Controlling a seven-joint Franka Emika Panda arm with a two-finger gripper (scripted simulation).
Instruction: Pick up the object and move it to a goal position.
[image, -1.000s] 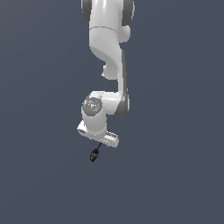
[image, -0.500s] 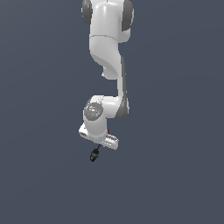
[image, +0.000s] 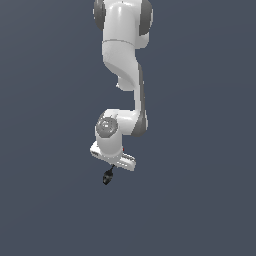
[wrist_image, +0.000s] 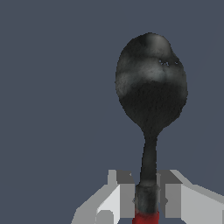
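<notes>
In the wrist view my gripper (wrist_image: 147, 199) is shut on the object's thin neck, with one finger on each side. The object (wrist_image: 151, 94) is a small spoon with a glossy black rounded bowl pointing away from my fingers. A bit of its red handle (wrist_image: 145, 217) shows between them. In the exterior view the spoon (image: 107, 176) lies as a small dark shape just below my gripper (image: 111, 168), still on the plain grey surface. My fingers (wrist_image: 123, 197) are mostly hidden in the exterior view by the white hand.
The white arm (image: 125, 60) comes down from the top of the exterior view. A plain dark grey-blue ground (image: 200, 200) lies all around, with no other objects, edges or goal marker in view.
The arm has shifted very slightly, coming down to the spoon, which has stayed in place. The grip is new.
</notes>
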